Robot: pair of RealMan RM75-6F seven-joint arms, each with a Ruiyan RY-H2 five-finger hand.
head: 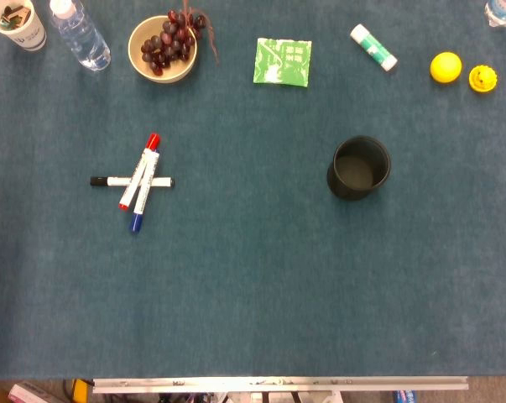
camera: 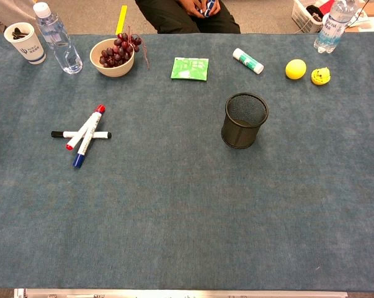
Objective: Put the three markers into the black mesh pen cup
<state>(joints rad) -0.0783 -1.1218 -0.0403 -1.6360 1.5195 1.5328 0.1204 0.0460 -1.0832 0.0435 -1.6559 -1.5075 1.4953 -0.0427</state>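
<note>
Three markers in a loose crossed pile on the left half of the blue-grey felt table top (head: 253,285): black-capped white marker (head: 132,181) lying flat, roughly side to side; red-capped white marker (head: 141,170) slanted across it, red cap toward the far edge; blue-capped white marker (head: 143,200) slanted just beside the red one, touching it, blue cap toward the near edge. All three resting on the table, none inside the cup. Black mesh pen cup (camera: 244,120) upright, well apart to the right of the pile, mouth open, nothing visible inside.

Neither hand visible in head view or chest view, so no telling whether fingers are apart or together, nor how the markers lie relative to either hand.

Along the far edge, from left: white paper cup (camera: 25,42), clear plastic water bottle with white cap (camera: 57,37), cream bowl of dark red grapes (camera: 115,56), green printed packet (camera: 190,68), white and green glue stick (camera: 248,61) lying on its side, yellow ball (camera: 295,69), small yellow toy (camera: 320,76), second clear water bottle (camera: 332,26) at the far right corner.
</note>
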